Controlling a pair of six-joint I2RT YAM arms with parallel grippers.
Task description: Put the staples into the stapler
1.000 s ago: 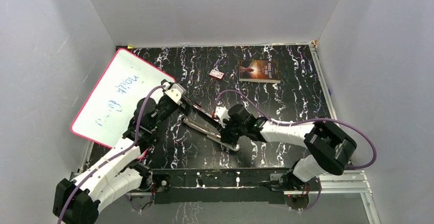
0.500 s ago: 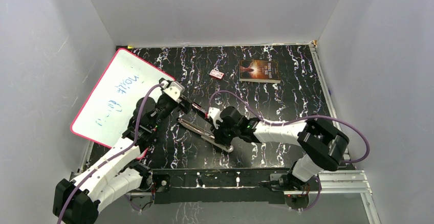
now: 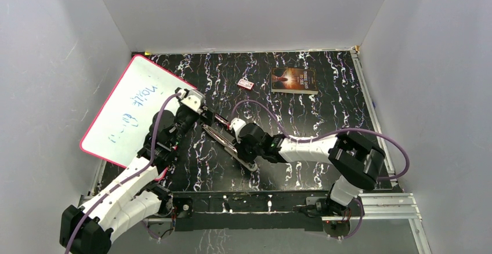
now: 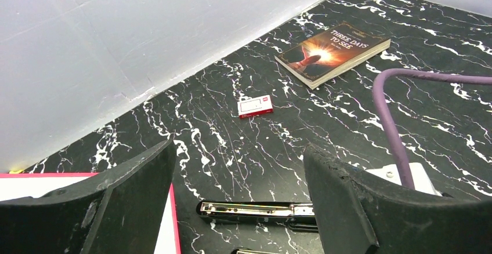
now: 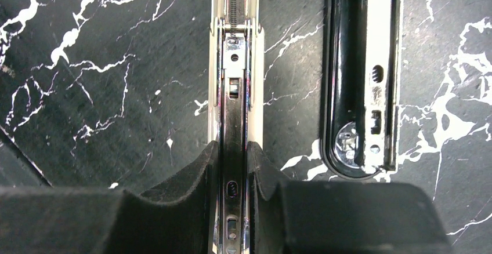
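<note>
We find the black-and-chrome metal stapler (image 3: 216,133) hinged open and lying flat near the middle of the black white-veined marble surface (image 3: 313,115), its long axis running from 10 o'clock to 4 o'clock in the overhead view. The right end effector (image 5: 232,147) is clenched on the stapler's chrome magazine rail (image 5: 233,91), with one dark pad pressed to each side of the channel. A coil spring shows at the rail's far end. The stapler's black top arm (image 5: 360,62) lies just beside the rail at its 3 o'clock in the right wrist view, apart from the pads. The left end effector (image 4: 238,161) is released, its fingers spread wide and gripping nothing, with the rail's other end in view between them lower down. A small red-and-white cardboard box (image 3: 245,83) sits at 12 o'clock from the stapler, well apart. A dark paperback book with a glowing orange cover (image 3: 294,80) lies at 1 o'clock. A pink-rimmed whiteboard with blue handwriting (image 3: 136,109) rests at 9 o'clock against the left wall. A purple cable (image 4: 391,126) arcs over the surface.
</note>
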